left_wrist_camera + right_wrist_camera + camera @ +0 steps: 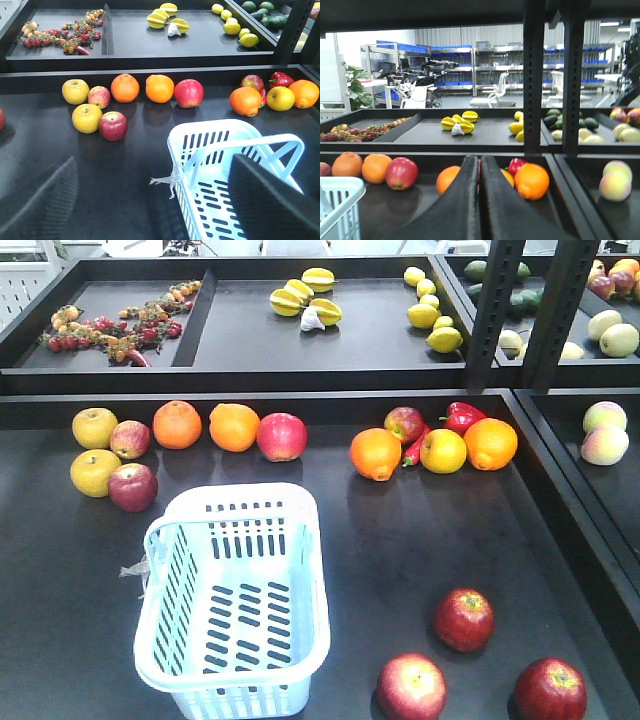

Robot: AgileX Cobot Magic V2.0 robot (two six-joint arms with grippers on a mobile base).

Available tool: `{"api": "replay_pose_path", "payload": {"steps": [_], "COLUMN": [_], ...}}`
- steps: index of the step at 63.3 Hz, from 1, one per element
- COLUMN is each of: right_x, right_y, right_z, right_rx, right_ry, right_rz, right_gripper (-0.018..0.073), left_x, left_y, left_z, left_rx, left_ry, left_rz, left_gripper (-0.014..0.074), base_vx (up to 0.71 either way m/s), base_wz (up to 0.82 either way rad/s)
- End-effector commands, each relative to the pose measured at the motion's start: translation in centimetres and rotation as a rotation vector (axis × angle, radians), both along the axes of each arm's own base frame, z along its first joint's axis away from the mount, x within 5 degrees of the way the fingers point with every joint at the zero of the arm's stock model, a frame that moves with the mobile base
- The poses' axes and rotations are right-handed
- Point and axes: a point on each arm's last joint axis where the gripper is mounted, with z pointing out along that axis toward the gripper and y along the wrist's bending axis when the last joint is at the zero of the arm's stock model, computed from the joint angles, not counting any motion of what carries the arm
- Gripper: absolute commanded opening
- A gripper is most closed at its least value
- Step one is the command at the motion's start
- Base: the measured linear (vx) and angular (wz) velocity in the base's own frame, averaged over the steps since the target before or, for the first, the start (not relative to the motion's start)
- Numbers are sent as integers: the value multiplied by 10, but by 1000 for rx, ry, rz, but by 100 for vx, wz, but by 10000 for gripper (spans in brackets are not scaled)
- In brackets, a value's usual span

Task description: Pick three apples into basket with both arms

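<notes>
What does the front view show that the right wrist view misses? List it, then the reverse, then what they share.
Front only: the three apples lying right of the basket, whose inside is empty. Right wrist only: the right gripper, jaws shut, and shelving in the room behind. Both: the basket (just a corner in the wrist view), oranges, the pepper and the starfruit.

One basket (235, 600). Just right of the basket lie three dark-red apples (463, 619) (411, 687) (550, 690). Behind the basket sit four oranges (177, 424) (234, 427) (375, 454) (490, 443), three yellow apples (95, 427) (95, 472) (443, 451), four other red apples (130, 439) (133, 487) (281, 436) (404, 424), one red bell pepper (462, 416) and one chili (414, 449).
</notes>
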Motion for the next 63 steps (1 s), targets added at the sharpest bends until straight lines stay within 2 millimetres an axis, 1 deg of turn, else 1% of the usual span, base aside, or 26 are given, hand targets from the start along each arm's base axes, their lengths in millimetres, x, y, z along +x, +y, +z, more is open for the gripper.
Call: {"api": "replay_pose_path", "payload": {"steps": [1, 4, 7, 8, 10, 18, 25, 27, 32, 36, 43, 54, 60, 63], "right_x": [-5, -7, -8, -7, -7, -2, 9, 12, 23, 32, 42, 48, 46, 45], "right_y": [-1, -1, -2, -2, -2, -3, -4, -4, -3, -3, -2, -2, -2, -3], "right_z": [23, 33, 46, 47, 58, 87, 111, 121, 134, 144, 151, 141, 138, 137], "right_rx": [43, 47, 46, 44, 41, 25, -30, -47, -69, -73, -78, -129, -173, -188], "right_ry": [-59, -37, -10, 10, 41, 240, 479, 529, 644, 694, 747, 847, 885, 903], "right_rz": [1, -3, -8, -9, -14, -34, -55, -57, -62, -65, -67, -64, -52, -48], "right_gripper": [-9, -9, -9, -9, -9, -9, -9, -9, -9, -9, -9, 1, 36, 72], "left_x": [1, 1, 1, 1, 1, 1, 1, 1, 1, 1, 1, 1, 1, 1], "left_y": [-1, -1, -1, -1, -1, -1, -1, -1, -1, -1, -1, -1, -1, -1], "left_z": [13, 13, 13, 13, 13, 13, 13, 13, 13, 13, 13, 13, 13, 13], "left_rx": [-19, -19, -19, -19, -19, -19, -19, -19, -19, -19, -19, -19, -19, -19], "left_ry": [-82, -82, -82, -82, -82, -82, -82, -82, -82, -82, -82, -82, -82, -82], "left_rz": [-4, -4, -4, -4, -4, -4, -4, -4, -4, -4, -4, -4, -4, -4], "left_gripper": [554, 549, 543, 541, 538, 533, 533, 533, 533, 533, 533, 533, 533, 533], "base_vx": [0, 0, 0, 0, 0, 0, 0, 0, 0, 0, 0, 0, 0, 0], "base_wz": [0, 0, 0, 0, 0, 0, 0, 0, 0, 0, 0, 0, 0, 0]}}
